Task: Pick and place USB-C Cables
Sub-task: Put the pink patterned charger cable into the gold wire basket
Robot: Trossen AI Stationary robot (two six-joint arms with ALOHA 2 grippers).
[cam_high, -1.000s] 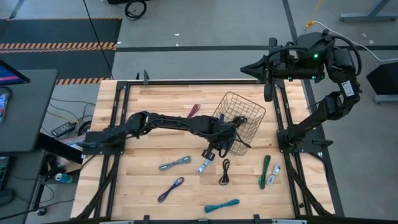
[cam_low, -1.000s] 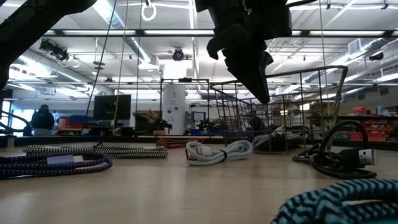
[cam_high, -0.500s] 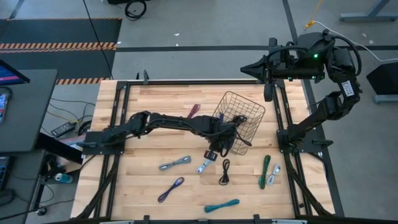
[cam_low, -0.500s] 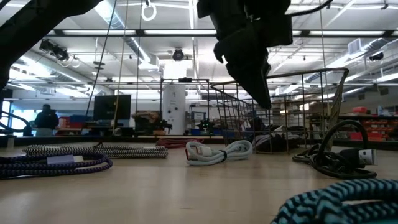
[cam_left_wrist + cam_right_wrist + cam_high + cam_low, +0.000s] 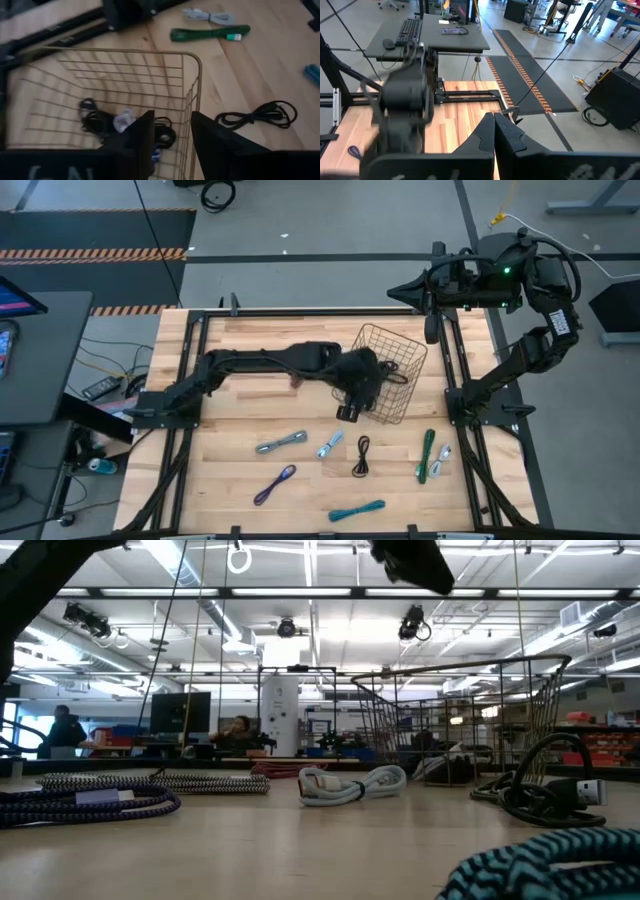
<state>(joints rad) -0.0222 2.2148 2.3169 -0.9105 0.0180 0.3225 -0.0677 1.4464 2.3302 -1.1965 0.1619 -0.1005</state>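
The USB-C Cables (image 5: 281, 442) lie scattered on the table (image 5: 230, 480), from the purple one (image 5: 274, 483) on the left, past a silver (image 5: 329, 444) and a black one (image 5: 362, 454), to the green one (image 5: 427, 455); a few sit in the basket (image 5: 387, 373). They look light, soft and springy, best pinched across the bundled middle. The left claw (image 5: 170, 137), parted and empty, has risen from above the silver cable to the basket's rim. The right claw (image 5: 494, 131), clenched, waits off the table.
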